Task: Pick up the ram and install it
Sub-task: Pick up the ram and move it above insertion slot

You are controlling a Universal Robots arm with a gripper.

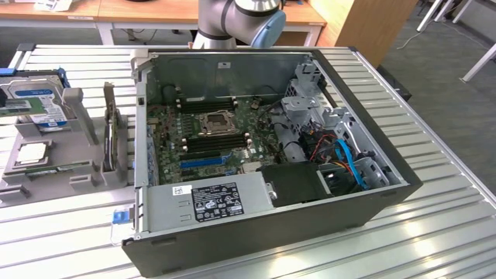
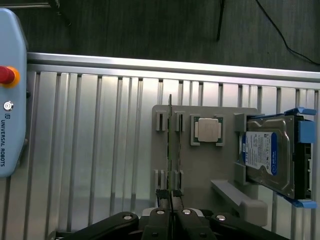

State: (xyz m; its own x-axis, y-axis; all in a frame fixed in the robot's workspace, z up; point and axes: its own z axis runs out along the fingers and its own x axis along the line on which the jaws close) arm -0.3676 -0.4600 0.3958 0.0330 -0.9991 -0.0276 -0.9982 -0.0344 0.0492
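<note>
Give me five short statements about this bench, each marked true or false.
1. The long, narrow green ram stick stands on edge in the grey slotted holder. True.
2. The square silver processor chip lies inside the black computer case. False: it lies on the holder, between the ram stick and the blue-labelled hard drive.
3. The claw is shut. True.
4. The claw grips the hard drive. False: the drive rests in the holder, apart from the claw.
5. The case is closed by a side panel. False: it is open, showing the green motherboard.
</note>
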